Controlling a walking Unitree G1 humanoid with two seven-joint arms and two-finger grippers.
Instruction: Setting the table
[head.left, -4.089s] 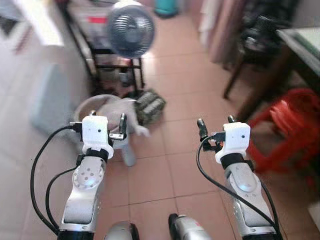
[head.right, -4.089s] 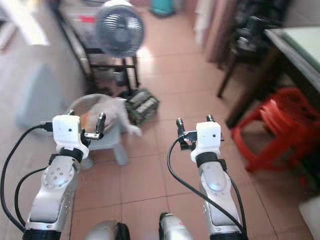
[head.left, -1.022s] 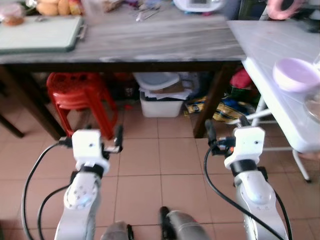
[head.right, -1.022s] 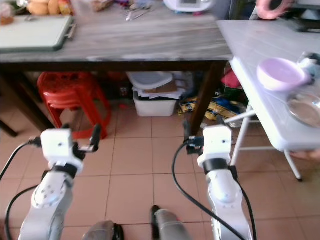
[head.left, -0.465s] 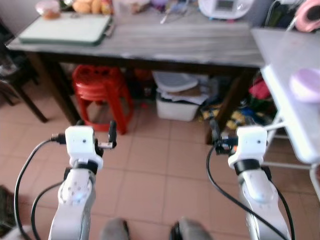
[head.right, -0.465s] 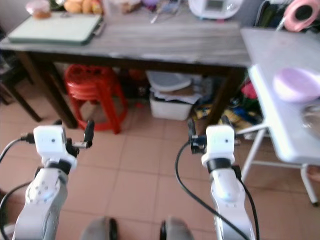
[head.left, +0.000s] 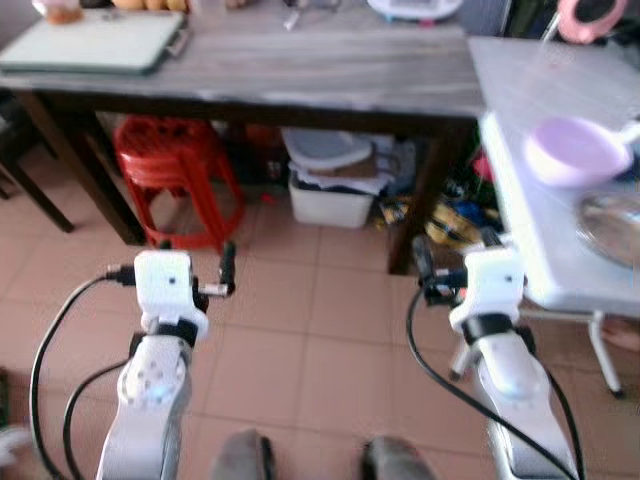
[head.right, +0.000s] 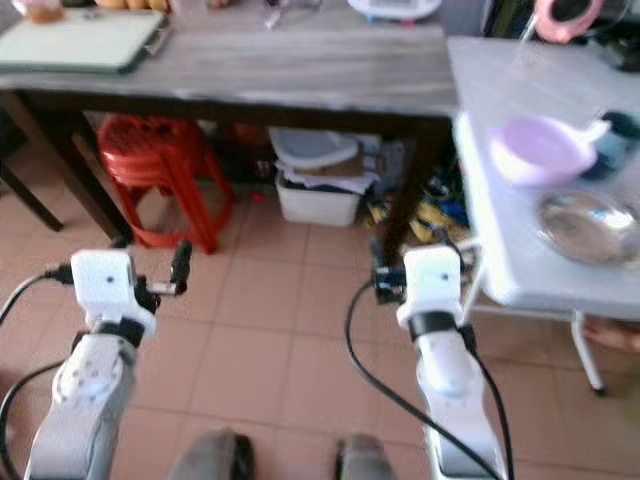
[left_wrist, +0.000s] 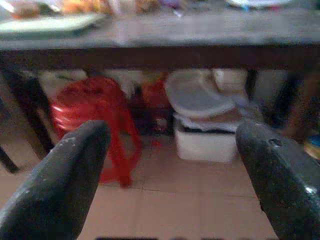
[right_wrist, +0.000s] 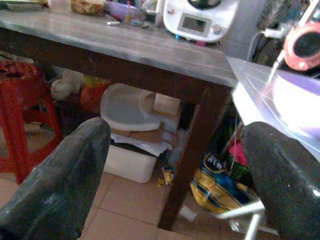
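The right eye view takes in a steel plate (head.right: 588, 227) beside the lilac bowl (head.right: 541, 150) on the white table (head.right: 500, 80). Both arms reach forward over the tiled floor (head.left: 330, 320), level. The left gripper (left_wrist: 170, 165) and right gripper (right_wrist: 175, 165) have fingers spread wide, holding nothing.

A few legible letters on the yellow and blue bag — none anywhere else

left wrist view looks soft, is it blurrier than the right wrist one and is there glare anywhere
Left wrist view: soft all over, the red plastic stool smeared. Right wrist view: sharper, the white kitchen appliance fairly crisp. Right eye view: the white folding table is washed out near the lilac bowl.
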